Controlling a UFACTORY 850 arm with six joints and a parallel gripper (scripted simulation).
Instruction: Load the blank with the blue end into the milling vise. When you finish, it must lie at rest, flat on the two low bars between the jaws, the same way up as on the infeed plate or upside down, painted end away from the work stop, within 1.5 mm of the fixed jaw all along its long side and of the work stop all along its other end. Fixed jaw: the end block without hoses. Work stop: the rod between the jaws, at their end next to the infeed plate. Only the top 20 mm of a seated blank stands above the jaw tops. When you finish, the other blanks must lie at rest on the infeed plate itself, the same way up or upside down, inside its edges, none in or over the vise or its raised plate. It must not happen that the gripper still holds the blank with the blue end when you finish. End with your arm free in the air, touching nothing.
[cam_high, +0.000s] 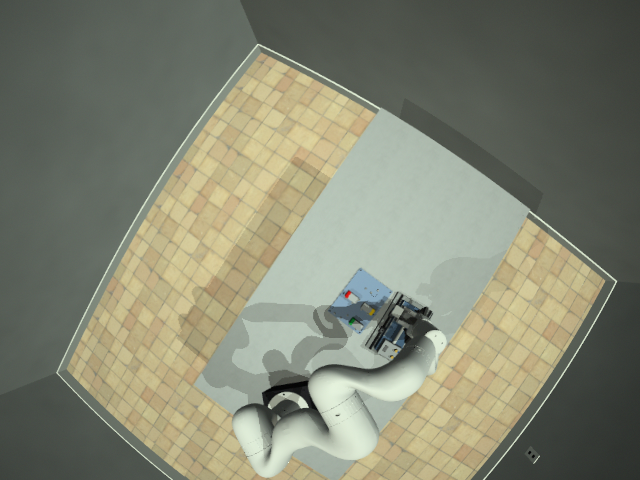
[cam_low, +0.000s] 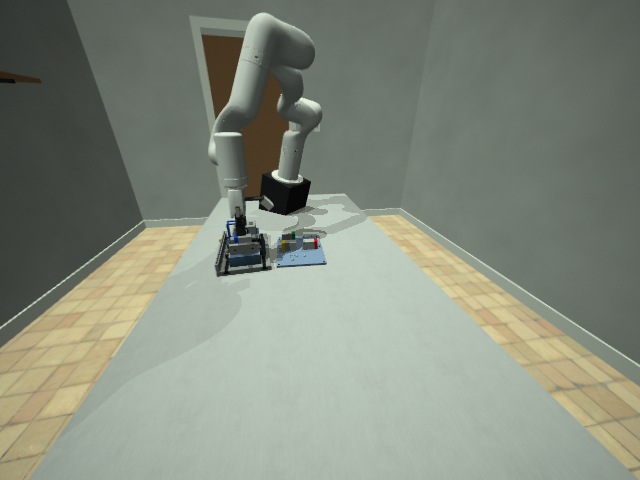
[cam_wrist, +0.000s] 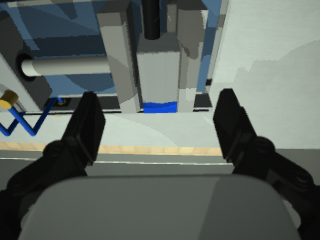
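The blank with the blue end (cam_wrist: 158, 75) (cam_low: 235, 238) lies lengthwise between the two vise jaws, the left jaw (cam_wrist: 117, 55) and the right jaw (cam_wrist: 192, 50). Its blue end (cam_wrist: 159, 106) points toward me, and its far end lies at the black work-stop rod (cam_wrist: 151, 20). My gripper (cam_wrist: 158, 104) (cam_low: 239, 219) is open and empty. It hangs just above the blue end, with its fingers spread clear on either side. The vise (cam_high: 395, 322) (cam_low: 241, 255) stands next to the blue infeed plate (cam_high: 369, 283) (cam_low: 305, 259).
On the infeed plate lie a red-ended blank (cam_high: 349, 296) (cam_low: 315, 242), a yellow-ended blank (cam_high: 368, 308) and a green-ended blank (cam_high: 354, 323) (cam_low: 293, 235). Blue hoses (cam_wrist: 20, 120) and a white piston rod (cam_wrist: 65, 67) are on the left jaw's side. The arm's black base (cam_low: 284, 192) stands behind.
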